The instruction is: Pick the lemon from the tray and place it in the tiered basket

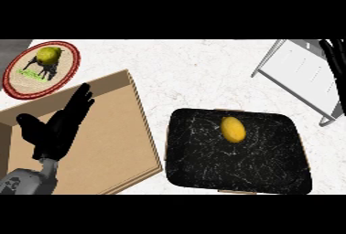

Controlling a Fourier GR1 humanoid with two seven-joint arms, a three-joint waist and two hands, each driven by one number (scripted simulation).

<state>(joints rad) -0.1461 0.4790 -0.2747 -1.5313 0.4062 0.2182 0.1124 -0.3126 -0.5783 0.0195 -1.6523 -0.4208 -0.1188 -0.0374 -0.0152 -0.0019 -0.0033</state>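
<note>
Head view here: the lemon [233,129] is seen lying on its own near the middle of the black tray [196,164], lower right of the frame, with nothing touching it. It's tilted a bit, long axis running roughly up and down the picture, so it could probably be taken from the sides without much fuss.

The tiered basket [300,75] is parked at the upper right, white and wiry, well apart from the tray. Only part of it is shown, so which tier is meant to be used can't be told.

Only the left hand [57,125] is fully in the picture, at the left over a big tan open box. Its fingers are held straight and spread, thumb out, nothing grasped. It looks like it's just being rested there, out of the way. The right hand is only partly shown, at the upper right edge, and since the tray and basket both sit on the right side, that's likely the one to be used for the pick.

At the upper left, a red-rimmed plate [17,89] is seen with a yellow-green fruit [49,55] on it. Not part of the job, probably just clutter.

So the pick hasn't been started, as far as can be judged.
</note>
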